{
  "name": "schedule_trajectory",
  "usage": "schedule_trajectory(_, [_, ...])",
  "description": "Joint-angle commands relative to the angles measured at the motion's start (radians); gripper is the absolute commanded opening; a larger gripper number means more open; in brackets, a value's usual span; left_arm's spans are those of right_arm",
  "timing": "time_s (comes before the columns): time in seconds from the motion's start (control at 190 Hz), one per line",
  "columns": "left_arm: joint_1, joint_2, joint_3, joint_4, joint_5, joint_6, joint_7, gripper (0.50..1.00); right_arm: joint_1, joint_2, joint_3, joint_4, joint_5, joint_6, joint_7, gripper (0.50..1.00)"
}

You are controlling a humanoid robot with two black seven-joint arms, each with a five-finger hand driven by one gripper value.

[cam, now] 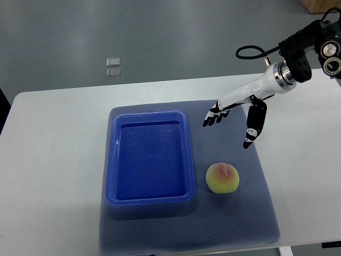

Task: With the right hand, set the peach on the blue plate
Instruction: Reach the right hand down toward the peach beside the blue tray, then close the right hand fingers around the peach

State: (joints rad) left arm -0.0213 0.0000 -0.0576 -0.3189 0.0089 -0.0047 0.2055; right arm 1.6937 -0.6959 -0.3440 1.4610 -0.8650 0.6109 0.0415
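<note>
Stage: hardly begun, as I judge it; nothing has been picked up and the plate holds nothing.
Peach: the round yellow-green peach with a pink blush (222, 177) sits on the blue-grey woven mat (234, 224), just beside the plate's right rim, not touching it.
Plate: the deep blue rectangular plastic plate (114, 160) lies on the left half of the mat, its inside bare.
Right hand: the white-and-black robot right hand (234, 120) comes in from the upper right and hangs above the mat's far right part, well apart from the peach; its fingers are spread and hold nothing, thumb pointing down toward the mat.
Left hand: not to be seen from here.
Table: the white table (48, 160) carries the mat and all upon it.
Left to do: reach down to the peach, close around it, lift, carry it left over the rim, set it inside the plate and let go.
</note>
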Motion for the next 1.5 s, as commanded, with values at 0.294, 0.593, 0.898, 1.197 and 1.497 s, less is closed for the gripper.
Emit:
schedule_trajectory(0.294, [0.0, 0.0, -0.001, 0.006, 0.0, 0.0, 0.0, 1.0, -0.137, -0.008, -0.018, 0.005, -0.022, -0.158, 0.004, 0.93])
schedule_trajectory(0.593, [0.0, 0.0, 0.001, 0.011, -0.001, 0.0, 0.0, 1.0, -0.253, -0.014, 0.042, 0.013, -0.008, -0.189, 0.011, 0.93])
schedule_trajectory(0.898, [0.001, 0.0, 0.001, 0.011, -0.001, 0.0, 0.0, 1.0, -0.399, -0.014, 0.137, 0.013, -0.005, -0.207, 0.014, 0.93])
schedule_trajectory(1.197, [0.001, 0.0, 0.002, 0.011, -0.001, 0.0, 0.0, 1.0, -0.482, -0.016, 0.175, 0.013, -0.005, -0.211, 0.014, 0.93])
schedule_trajectory(1.497, [0.001, 0.0, 0.001, 0.011, -0.001, 0.0, 0.0, 1.0, -0.572, -0.013, 0.2, 0.01, -0.017, -0.278, 0.044, 0.93])
